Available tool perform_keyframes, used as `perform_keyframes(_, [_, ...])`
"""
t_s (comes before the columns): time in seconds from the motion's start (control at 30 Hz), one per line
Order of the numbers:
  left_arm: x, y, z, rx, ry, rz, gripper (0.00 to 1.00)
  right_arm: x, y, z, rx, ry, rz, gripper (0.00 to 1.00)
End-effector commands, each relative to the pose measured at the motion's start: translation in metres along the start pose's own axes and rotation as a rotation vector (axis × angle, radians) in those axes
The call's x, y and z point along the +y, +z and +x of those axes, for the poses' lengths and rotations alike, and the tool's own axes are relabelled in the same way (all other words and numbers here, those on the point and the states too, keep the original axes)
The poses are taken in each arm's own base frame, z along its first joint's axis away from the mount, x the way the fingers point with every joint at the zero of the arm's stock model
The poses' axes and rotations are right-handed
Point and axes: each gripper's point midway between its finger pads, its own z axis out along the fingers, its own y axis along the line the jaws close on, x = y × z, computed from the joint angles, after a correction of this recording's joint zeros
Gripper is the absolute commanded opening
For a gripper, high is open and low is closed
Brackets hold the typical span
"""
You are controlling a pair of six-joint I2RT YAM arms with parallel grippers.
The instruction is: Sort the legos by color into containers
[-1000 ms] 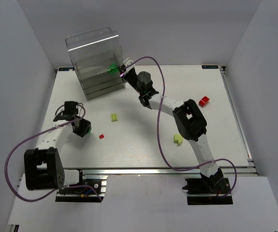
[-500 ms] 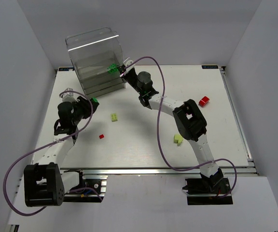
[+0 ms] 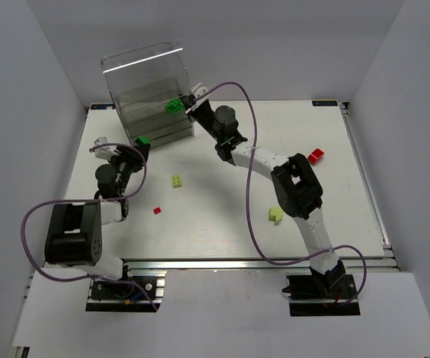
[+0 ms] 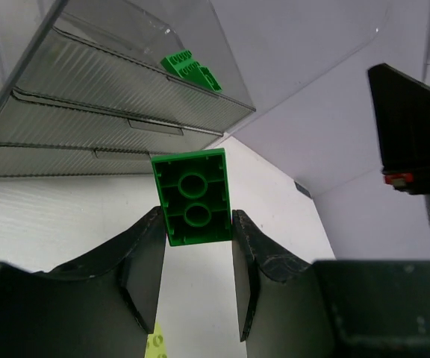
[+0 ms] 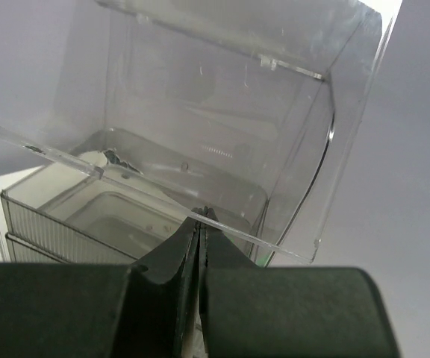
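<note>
**Left carries a green brick, right tends the lid**

Top view: left pincer [image 3: 136, 147] clamps a green brick [image 3: 142, 141], clear of the tabletop [image 3: 222, 201] and just in front of the cabinet [image 3: 155, 123]. It's probably headed for the top tier, where the stored greens [image 3: 173, 106] sit: same colour, same bin. Right pincer [image 3: 194, 107] is at the cabinet's upper right corner by the lid [image 3: 142, 61]. From the pose, it seems to prop the lid so the left arm gets access. Unsorted on the tabletop: a yellow-green brick [image 3: 177, 180], a small red [image 3: 157, 211], a second yellow-green [image 3: 275, 215] and a far red [image 3: 316, 155].

Left wrist: left pincer [image 4: 196, 224] is half spread, one finger on each long side of the green brick [image 4: 192, 195], hollow underside facing the camera. The grip is square, so it should release clean. Lower drawers [image 4: 110, 97] are closed. Stored greens [image 4: 191, 68] show above them.

Right wrist: right pincer [image 5: 200, 222] has its tips fully together, right at the lid's [image 5: 275, 112] clear front edge. It looks like a pinch on that thin lip, but can't confirm plastic sits between the tips.
</note>
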Motion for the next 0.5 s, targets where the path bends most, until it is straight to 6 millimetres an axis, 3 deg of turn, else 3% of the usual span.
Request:
perform_keyframes(0.0, [-0.029, 0.005, -0.033, -0.168, -0.028, 0.139, 0.0, -0.021, 0.006, -0.097, -0.192, -0.01, 0.028, 0.0])
perform_keyframes(0.03, [-0.018, 0.011, -0.026, -0.16, -0.044, 0.119, 0.0, -0.02, 0.005, -0.1, -0.196, -0.006, 0.027, 0.0])
perform_keyframes(0.23, [-0.028, 0.031, -0.032, -0.212, -0.106, 0.22, 0.0, -0.018, 0.005, -0.107, -0.207, 0.002, 0.013, 0.0])
perform_keyframes(0.47, [-0.022, 0.047, -0.036, -0.223, -0.122, 0.208, 0.0, -0.017, 0.005, -0.104, -0.201, 0.013, 0.011, 0.0])
